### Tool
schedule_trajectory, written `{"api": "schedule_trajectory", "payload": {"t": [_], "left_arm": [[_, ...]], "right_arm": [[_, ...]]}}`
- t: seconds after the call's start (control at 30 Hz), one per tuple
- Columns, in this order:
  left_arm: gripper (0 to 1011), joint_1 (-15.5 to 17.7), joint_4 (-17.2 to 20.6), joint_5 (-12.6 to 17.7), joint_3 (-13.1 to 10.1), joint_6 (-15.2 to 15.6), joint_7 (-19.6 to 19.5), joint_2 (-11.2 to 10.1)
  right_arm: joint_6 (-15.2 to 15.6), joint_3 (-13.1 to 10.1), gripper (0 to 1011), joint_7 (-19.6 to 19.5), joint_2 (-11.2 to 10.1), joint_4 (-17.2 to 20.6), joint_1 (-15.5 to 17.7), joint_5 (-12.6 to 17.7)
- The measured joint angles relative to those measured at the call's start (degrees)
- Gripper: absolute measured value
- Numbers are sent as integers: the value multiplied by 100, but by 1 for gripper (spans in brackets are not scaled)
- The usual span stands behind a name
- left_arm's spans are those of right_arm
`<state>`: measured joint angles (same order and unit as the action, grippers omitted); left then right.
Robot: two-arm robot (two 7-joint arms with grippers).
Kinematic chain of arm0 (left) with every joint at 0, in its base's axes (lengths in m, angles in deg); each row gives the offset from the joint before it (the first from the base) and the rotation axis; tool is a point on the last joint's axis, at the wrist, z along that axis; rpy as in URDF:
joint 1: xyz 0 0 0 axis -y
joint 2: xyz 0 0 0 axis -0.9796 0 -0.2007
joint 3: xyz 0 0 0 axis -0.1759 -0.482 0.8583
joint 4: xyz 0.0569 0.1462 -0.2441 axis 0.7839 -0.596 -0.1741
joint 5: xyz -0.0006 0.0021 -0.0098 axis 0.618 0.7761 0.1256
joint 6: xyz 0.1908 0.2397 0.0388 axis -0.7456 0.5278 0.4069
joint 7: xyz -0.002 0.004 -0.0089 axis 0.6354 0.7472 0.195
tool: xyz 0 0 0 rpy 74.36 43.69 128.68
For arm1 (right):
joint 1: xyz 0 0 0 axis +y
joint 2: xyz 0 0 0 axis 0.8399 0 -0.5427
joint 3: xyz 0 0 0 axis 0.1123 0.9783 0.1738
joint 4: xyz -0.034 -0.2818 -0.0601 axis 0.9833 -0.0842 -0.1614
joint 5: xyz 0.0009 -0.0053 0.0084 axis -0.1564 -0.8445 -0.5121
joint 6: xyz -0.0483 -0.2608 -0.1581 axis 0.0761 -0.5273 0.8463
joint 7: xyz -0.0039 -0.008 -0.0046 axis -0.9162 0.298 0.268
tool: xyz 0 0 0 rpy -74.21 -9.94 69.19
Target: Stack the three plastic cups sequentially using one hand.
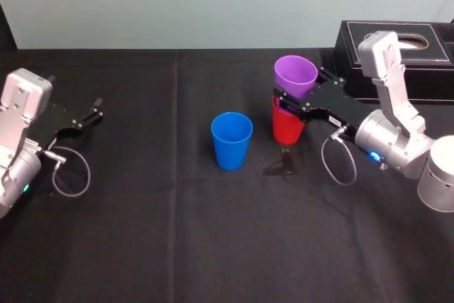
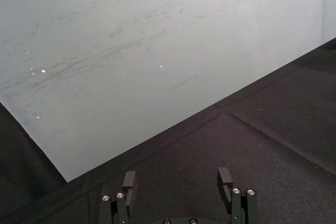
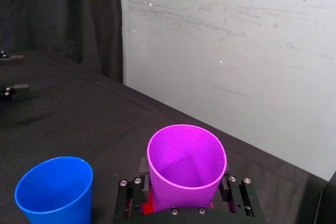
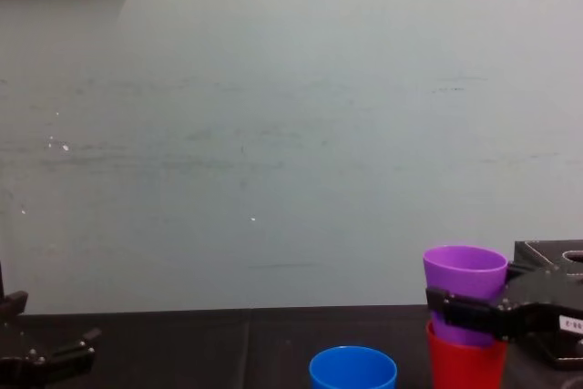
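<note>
Clamps the purple cup (image 1: 296,72) in the right claw (image 1: 296,96), its base nested in the red cup (image 1: 286,127) at the surface's (image 1: 177,232) right, near the upright blue cup (image 1: 231,140). Holds the left claw (image 1: 91,113) at far left, fingers spread, gripping nothing.

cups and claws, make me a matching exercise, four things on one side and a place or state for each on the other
Things:
1. purple cup
2. red cup
3. blue cup
4. left claw

Places or states:
A. stands alone on the table
B. open, holding nothing
C. gripped by the right claw
D. directly under another cup

Pairs: 1-C, 2-D, 3-A, 4-B
</note>
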<state>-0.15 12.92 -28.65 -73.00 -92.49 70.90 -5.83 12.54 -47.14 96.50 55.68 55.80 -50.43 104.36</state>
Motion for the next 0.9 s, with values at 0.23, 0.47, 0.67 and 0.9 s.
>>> {"api": "schedule_trajectory", "payload": {"t": [0.23, 0.47, 0.67, 0.9], "left_arm": [[1005, 0, 0, 0, 0, 0, 0, 0], [1005, 0, 0, 0, 0, 0, 0, 0], [1005, 0, 0, 0, 0, 0, 0, 0], [1005, 0, 0, 0, 0, 0, 0, 0]], "right_arm": [[-60, 16, 734, 37, 41, -138, -18, 4], [-122, 14, 733, 39, 48, -233, -31, -15], [-187, 32, 733, 61, 48, -285, -46, -53], [-178, 28, 754, 61, 45, -276, -43, -50]]}}
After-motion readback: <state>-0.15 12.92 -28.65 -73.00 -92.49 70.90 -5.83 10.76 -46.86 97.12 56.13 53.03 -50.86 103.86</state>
